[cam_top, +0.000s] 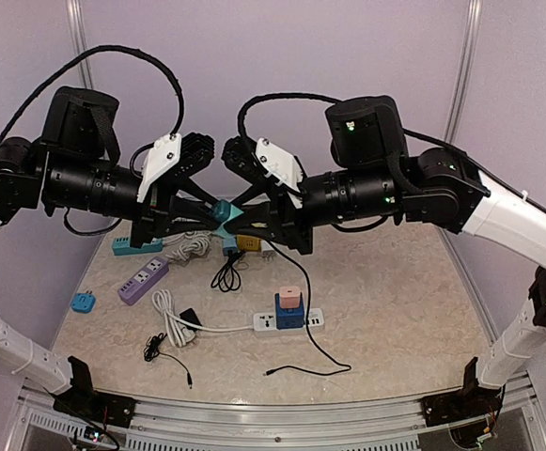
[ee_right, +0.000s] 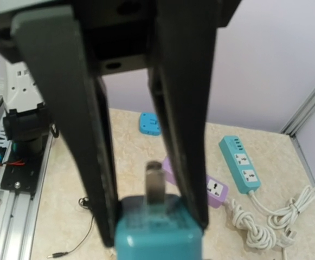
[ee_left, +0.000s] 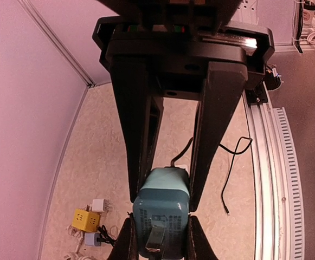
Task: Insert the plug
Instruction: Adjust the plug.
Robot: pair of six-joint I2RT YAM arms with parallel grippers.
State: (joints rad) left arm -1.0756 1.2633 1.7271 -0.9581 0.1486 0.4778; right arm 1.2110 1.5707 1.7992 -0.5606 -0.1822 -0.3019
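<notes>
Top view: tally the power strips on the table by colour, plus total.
Teal power strip: 1
Purple power strip: 1
White power strip: 1
Total: 3

A purple strip, a teal strip, a white strip and a blue adapter were laid on the beige table.

plug btm cropped, label prob. unreadable
</notes>
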